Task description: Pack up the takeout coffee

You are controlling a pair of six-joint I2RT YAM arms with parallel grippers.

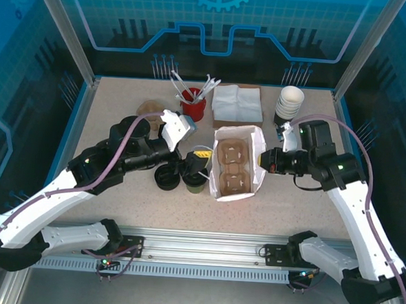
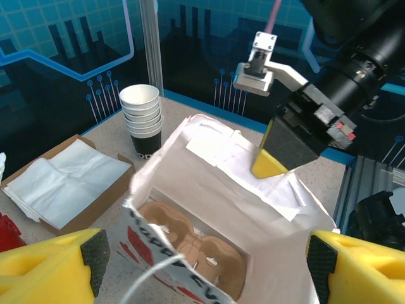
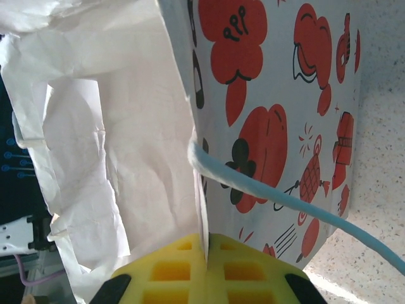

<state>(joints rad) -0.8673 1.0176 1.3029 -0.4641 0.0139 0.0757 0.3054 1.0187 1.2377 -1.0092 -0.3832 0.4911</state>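
The takeout coffee (image 1: 195, 185) shows as a small olive-green cup just left of the white paper bag (image 1: 253, 143); my left gripper partly covers its top. The left gripper (image 1: 197, 165) hangs open over the bag's left wall, its yellow fingers (image 2: 95, 253) spread wide with nothing between them. A brown pulp cup carrier (image 2: 190, 244) lies in the bag's bottom. My right gripper (image 1: 268, 159) is shut on the bag's right rim, and the paper edge is pinched between its pads (image 3: 183, 266). The bag's printed side (image 3: 272, 95) faces the right wrist camera.
A low stack of black lids (image 1: 165, 179) sits left of the cup. At the back stand a red cup of stirrers (image 1: 192, 108), napkins on a brown tray (image 1: 237, 102), and stacked lidless cups (image 1: 289, 102). A string handle (image 3: 285, 202) hangs off the bag.
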